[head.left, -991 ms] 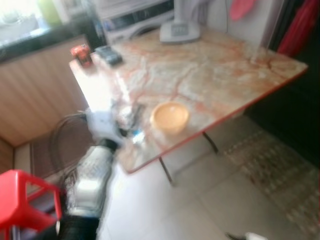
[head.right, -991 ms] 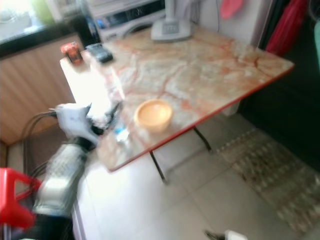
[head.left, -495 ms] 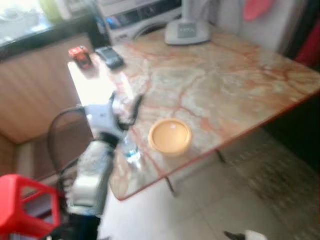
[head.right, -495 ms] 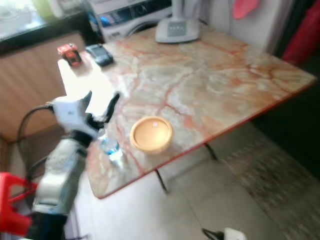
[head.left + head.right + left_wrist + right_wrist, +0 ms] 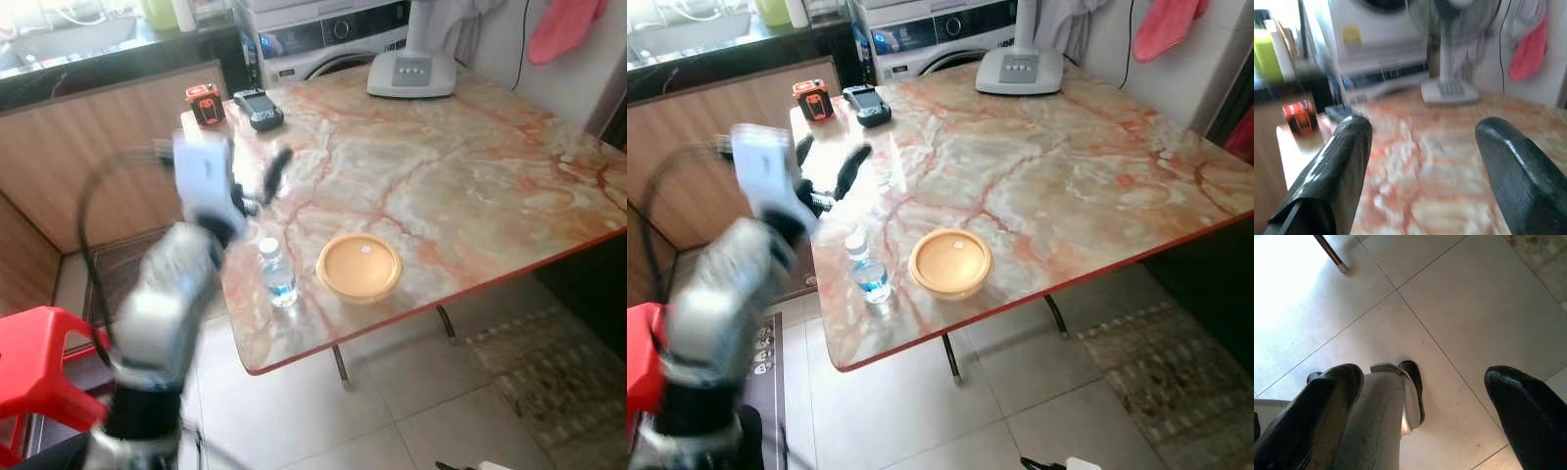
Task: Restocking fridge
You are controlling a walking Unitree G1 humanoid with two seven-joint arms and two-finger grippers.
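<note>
A small clear water bottle [image 5: 277, 276] with a blue label stands upright near the left front edge of the marble table [image 5: 460, 186]. Beside it on the right sits a round yellow bowl [image 5: 360, 265]. My left gripper [image 5: 828, 162] hangs raised above the table's left edge, behind and above the bottle and apart from it. In the left wrist view its fingers [image 5: 1337, 166] stand wide apart, open with nothing between them. My right gripper [image 5: 1425, 401] hangs low over the tiled floor, open and empty.
An orange tape measure [image 5: 205, 103] and a black device [image 5: 259, 108] lie at the table's far left corner, a fan base [image 5: 411, 73] at the back. A washing machine [image 5: 333, 29] and wooden counter stand behind. A red stool [image 5: 39, 362] is at my left, a rug [image 5: 558, 382] at right.
My left gripper has lifted up and back from the bottle, which stays standing on the table. The whole view has shifted and sharpened as the camera moved.
</note>
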